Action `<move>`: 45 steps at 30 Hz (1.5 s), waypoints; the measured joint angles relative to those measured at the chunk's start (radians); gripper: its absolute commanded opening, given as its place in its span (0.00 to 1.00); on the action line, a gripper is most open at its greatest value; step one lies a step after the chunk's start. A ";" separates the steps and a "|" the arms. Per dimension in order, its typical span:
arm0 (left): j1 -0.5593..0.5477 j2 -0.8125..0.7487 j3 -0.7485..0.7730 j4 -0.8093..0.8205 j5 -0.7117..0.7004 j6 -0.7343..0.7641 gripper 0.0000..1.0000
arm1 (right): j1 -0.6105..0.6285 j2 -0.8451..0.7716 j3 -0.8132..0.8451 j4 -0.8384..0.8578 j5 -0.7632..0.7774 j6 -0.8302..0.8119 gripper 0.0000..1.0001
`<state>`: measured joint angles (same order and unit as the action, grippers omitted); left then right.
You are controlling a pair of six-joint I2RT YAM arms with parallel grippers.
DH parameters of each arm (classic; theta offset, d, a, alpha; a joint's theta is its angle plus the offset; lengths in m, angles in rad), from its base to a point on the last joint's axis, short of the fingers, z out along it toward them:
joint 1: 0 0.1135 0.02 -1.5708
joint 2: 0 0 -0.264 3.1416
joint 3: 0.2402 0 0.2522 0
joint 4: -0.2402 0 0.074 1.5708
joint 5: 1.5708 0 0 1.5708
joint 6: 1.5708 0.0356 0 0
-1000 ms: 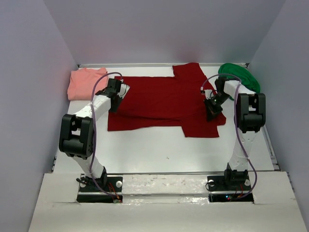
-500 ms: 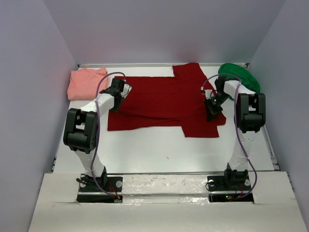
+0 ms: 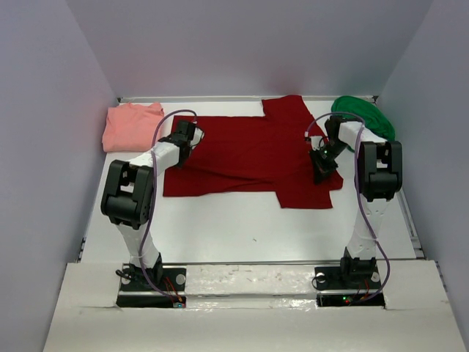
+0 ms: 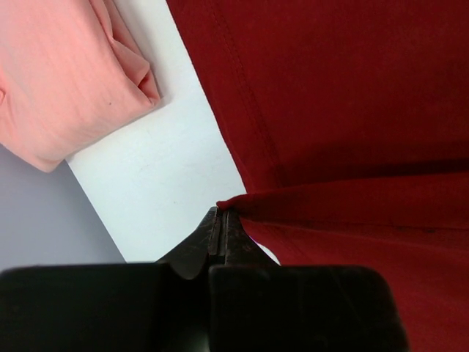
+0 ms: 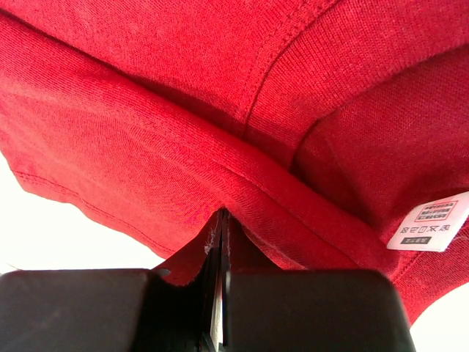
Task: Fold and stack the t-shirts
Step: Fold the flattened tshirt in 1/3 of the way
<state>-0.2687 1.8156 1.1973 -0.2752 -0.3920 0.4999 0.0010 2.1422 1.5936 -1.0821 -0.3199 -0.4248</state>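
Left claw (image 4: 220,216), right claw (image 5: 221,218) pinching red t-shirt (image 3: 249,150) ends, table (image 3: 242,229) nearside

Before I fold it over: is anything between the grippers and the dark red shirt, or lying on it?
Nothing visible. The left gripper and right gripper are both shut on edges of the dark red shirt; the salmon shirt and green shirt sit at the far corners.

Flat-spread red shirt (image 3: 253,155), left tool (image 3: 183,147) and right tool (image 3: 320,167) gripping it
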 measured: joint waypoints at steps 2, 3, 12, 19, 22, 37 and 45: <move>-0.005 0.011 0.000 0.011 -0.023 0.009 0.00 | 0.001 0.000 0.000 0.000 0.003 0.003 0.00; -0.005 0.016 0.000 0.014 -0.031 0.013 0.00 | 0.001 0.000 0.000 0.000 0.004 0.003 0.00; -0.013 0.040 -0.009 0.050 -0.108 0.043 0.00 | 0.001 0.000 0.000 0.000 0.007 0.008 0.00; -0.014 0.101 -0.009 0.061 -0.160 0.043 0.00 | 0.001 0.000 -0.001 0.001 0.007 0.008 0.00; -0.016 0.126 -0.009 0.062 -0.172 0.045 0.00 | 0.001 -0.002 -0.005 0.005 0.007 0.008 0.00; -0.032 0.146 -0.041 0.145 -0.272 0.124 0.05 | 0.001 -0.003 -0.007 0.007 0.010 0.011 0.00; -0.032 0.164 -0.043 0.160 -0.322 0.141 0.44 | 0.001 -0.008 -0.013 0.012 0.014 0.011 0.00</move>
<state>-0.3008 1.9797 1.1542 -0.1150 -0.7139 0.6407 0.0021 2.1338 1.5803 -1.0698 -0.3061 -0.4141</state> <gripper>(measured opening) 0.390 0.010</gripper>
